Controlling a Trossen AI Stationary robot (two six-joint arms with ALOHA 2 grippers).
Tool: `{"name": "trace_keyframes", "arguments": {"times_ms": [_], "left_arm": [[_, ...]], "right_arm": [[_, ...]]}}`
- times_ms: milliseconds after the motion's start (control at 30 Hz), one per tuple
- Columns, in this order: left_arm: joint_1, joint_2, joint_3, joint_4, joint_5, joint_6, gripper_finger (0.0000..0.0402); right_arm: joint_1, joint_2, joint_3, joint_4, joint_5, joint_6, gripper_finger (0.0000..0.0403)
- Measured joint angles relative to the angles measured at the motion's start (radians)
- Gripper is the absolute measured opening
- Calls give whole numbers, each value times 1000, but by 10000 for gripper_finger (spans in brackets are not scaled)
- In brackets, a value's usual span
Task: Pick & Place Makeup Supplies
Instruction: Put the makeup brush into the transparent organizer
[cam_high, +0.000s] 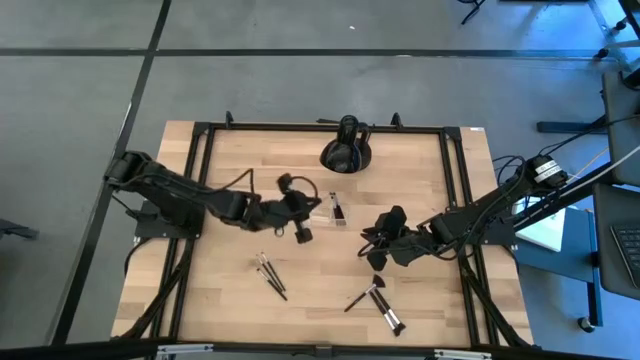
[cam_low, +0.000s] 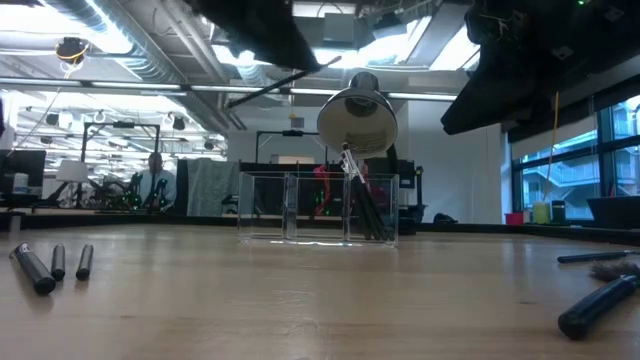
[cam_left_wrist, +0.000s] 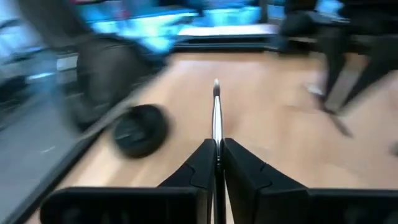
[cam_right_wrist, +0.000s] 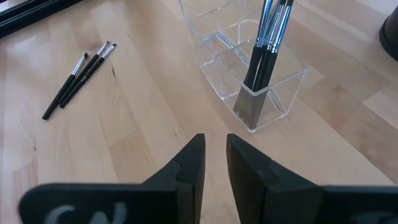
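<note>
Carry step: my left fingers (cam_left_wrist: 217, 163) clamped one slim makeup brush (cam_left_wrist: 216, 115) above the surface (cam_high: 230, 290), next lowering it into the clear organiser (cam_right_wrist: 258, 68); right fingers (cam_right_wrist: 215, 163) slightly parted, empty.

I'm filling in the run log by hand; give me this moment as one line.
left pincer: shut on thin brush, above table | right pincer: empty, facing clear organiser | brushes in organiser | several loose brushes on table
</note>
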Motion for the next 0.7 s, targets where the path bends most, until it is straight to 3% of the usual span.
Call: {"name": "trace_keyframes", "arguments": {"times_ms": [100, 233, 600, 700], "left_arm": [[41, -12, 0, 42, 178, 43, 23], [83, -27, 0, 120, 286, 35, 23], [111, 3, 0, 422, 324, 54, 23], [110, 33, -41, 571, 322, 63, 23]], "right_arm": [[0, 0, 0, 0, 0, 0, 66], [0, 0, 0, -5, -1, 0, 66], [0, 0, 0, -30, -11, 18, 66], [0, 0, 0, -32, -11, 18, 66]]}}
